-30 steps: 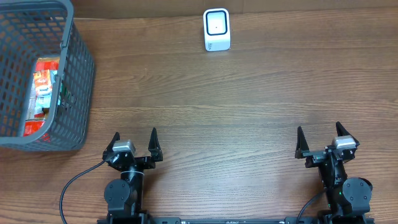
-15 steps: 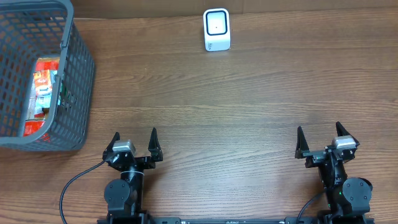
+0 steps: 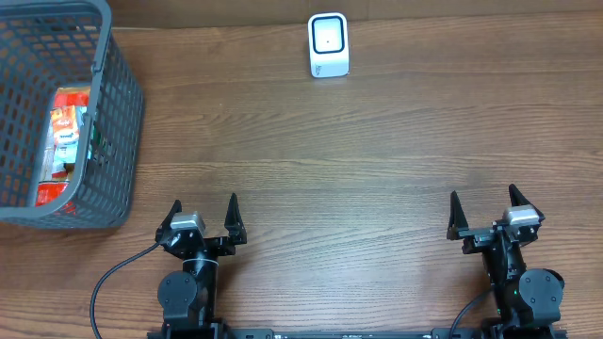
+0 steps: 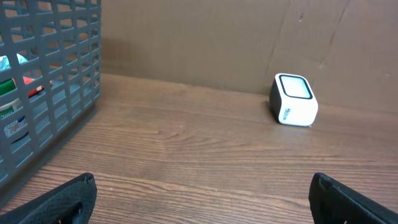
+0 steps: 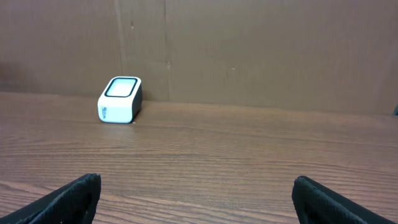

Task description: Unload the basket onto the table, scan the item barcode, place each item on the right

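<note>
A small white scanner with a dark window stands at the table's far edge, also in the left wrist view and the right wrist view. Red and green packaged items lie inside the grey basket at the far left; which one is the item I cannot tell, and no barcode shows. My left gripper sits open near the front edge, nothing between its fingers. My right gripper sits open at the front right, likewise holding nothing. Both are far from the scanner, but the left one is close to the basket.
The grey mesh basket wall rises at the left of the left wrist view. A brown cardboard wall backs the wooden table behind the scanner.
</note>
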